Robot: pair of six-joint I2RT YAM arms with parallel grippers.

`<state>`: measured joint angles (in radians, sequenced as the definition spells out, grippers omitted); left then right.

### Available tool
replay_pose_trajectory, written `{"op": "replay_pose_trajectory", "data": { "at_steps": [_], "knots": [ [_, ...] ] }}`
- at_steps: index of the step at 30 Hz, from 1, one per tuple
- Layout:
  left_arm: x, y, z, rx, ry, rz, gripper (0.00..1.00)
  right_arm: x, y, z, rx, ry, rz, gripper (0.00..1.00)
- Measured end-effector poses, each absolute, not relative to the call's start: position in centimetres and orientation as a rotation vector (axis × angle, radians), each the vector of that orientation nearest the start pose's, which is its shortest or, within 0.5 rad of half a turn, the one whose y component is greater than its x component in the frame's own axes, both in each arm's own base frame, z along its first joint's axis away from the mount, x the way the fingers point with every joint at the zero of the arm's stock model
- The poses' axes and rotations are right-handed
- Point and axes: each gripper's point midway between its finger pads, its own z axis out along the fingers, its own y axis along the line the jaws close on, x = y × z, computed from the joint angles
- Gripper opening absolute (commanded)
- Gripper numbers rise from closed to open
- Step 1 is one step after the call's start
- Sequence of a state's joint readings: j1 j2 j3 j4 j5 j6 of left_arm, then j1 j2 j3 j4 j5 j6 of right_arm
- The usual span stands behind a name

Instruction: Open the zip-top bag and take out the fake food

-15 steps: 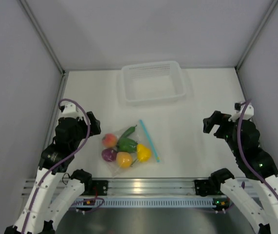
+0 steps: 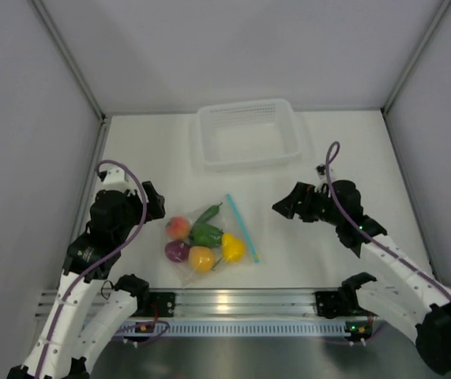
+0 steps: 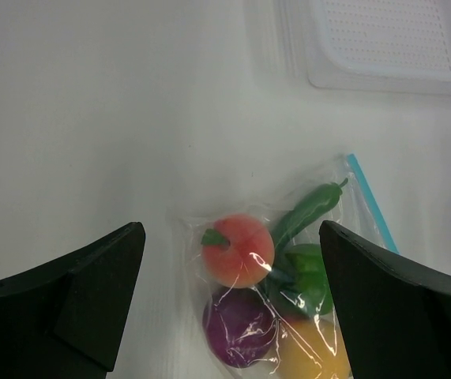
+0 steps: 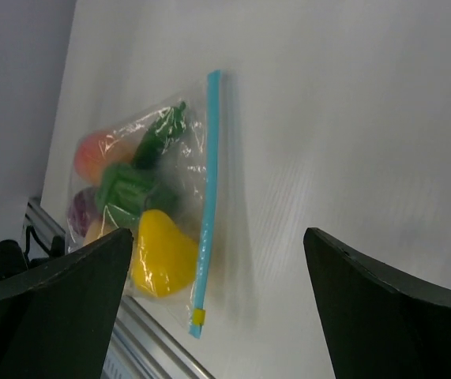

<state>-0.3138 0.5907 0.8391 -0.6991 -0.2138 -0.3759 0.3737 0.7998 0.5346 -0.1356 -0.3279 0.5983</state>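
The clear zip-top bag (image 2: 212,241) lies flat on the white table near the front middle, its light blue zip strip (image 2: 241,227) along the right edge. The fake food is sealed inside: a peach (image 2: 178,227), green pepper (image 2: 205,234), yellow pepper (image 2: 233,247), purple piece (image 2: 177,251) and slim green chili (image 2: 208,213). My left gripper (image 2: 152,201) hovers open just left of the bag; in its wrist view the peach (image 3: 237,249) sits between its wide jaws (image 3: 229,260). My right gripper (image 2: 287,205) hangs open to the bag's right, facing the zip strip (image 4: 212,158), holding nothing (image 4: 217,245).
A white mesh basket (image 2: 245,162) stands behind the bag at the back middle, its rim (image 3: 383,79) also in the left wrist view. The metal rail (image 2: 233,300) runs along the table's front edge, close to the bag. Grey walls enclose both sides.
My right arm has swung left and forward, bringing its gripper from the right side of the table to near the bag's zip edge. The left arm and the bag have not moved.
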Motion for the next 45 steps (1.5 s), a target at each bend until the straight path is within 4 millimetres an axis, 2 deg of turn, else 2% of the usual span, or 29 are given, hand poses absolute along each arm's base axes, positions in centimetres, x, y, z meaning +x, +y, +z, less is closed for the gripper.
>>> {"op": "replay_pose_trajectory", "data": {
  "at_steps": [4, 11, 14, 18, 19, 21, 22, 24, 25, 28, 29, 32, 34, 36, 41, 43, 45],
  "knots": [
    [22.6, -5.2, 23.5, -0.190, 2.010, -0.236, 0.98, 23.6, 21.0, 12.2, 0.020, 2.231, 1.051, 0.89],
    [22.6, -5.4, 23.3, -0.182, 2.016, -0.246, 0.98, 21.8, 27.2, 7.2, -0.068, 2.351, 1.182, 0.81],
    [22.6, -5.5, 23.3, -0.179, 2.016, -0.250, 0.98, 20.9, 29.0, 4.7, -0.086, 2.415, 1.202, 0.76],
    [22.6, -5.7, 23.2, -0.172, 2.017, -0.255, 0.98, 21.6, 31.6, 4.4, -0.104, 2.378, 1.281, 0.62],
    [22.6, -5.7, 23.2, -0.170, 2.018, -0.256, 0.98, 21.7, 32.1, 4.2, -0.102, 2.374, 1.295, 0.50],
    [22.5, -5.9, 23.3, -0.164, 2.019, -0.262, 0.98, 21.7, 32.6, 3.8, -0.094, 2.374, 1.319, 0.37],
    [22.5, -5.9, 23.3, -0.162, 2.019, -0.265, 0.98, 21.6, 32.9, 3.5, -0.096, 2.374, 1.332, 0.25],
    [22.5, -6.0, 23.3, -0.161, 2.019, -0.266, 0.98, 21.4, 33.4, 3.4, -0.093, 2.372, 1.360, 0.16],
    [22.5, -6.0, 23.3, -0.161, 2.019, -0.266, 0.98, 21.3, 33.6, 3.4, -0.094, 2.368, 1.374, 0.08],
    [22.5, -6.0, 23.3, -0.160, 2.019, -0.267, 0.98, 21.3, 33.8, 3.8, -0.103, 2.351, 1.393, 0.00],
    [22.5, -6.0, 23.3, -0.159, 2.019, -0.267, 0.98, 21.4, 33.9, 3.9, -0.111, 2.347, 1.390, 0.00],
    [22.5, -6.1, 23.2, -0.154, 2.023, -0.273, 0.98, 21.8, 33.8, 4.9, -0.153, 2.329, 1.351, 0.00],
    [22.5, -6.5, 23.1, -0.139, 2.032, -0.287, 0.98, 22.3, 33.6, 6.6, -0.207, 2.295, 1.294, 0.00],
    [22.6, -7.3, 22.8, -0.111, 2.051, -0.323, 0.98, 23.1, 33.7, 9.5, -0.281, 2.229, 1.220, 0.00],
    [22.4, -10.6, 22.0, 0.011, 2.122, -0.494, 0.98, 24.0, 34.1, 19.2, -0.493, 2.009, 1.023, 0.00],
    [22.1, -12.4, 22.5, 0.079, 2.113, -0.606, 0.98, 23.7, 33.5, 21.8, -0.548, 1.962, 0.951, 0.00],
    [21.7, -14.1, 24.0, 0.149, 2.062, -0.723, 0.98, 23.3, 32.4, 23.6, -0.599, 1.942, 0.858, 0.00]
  ]
}}
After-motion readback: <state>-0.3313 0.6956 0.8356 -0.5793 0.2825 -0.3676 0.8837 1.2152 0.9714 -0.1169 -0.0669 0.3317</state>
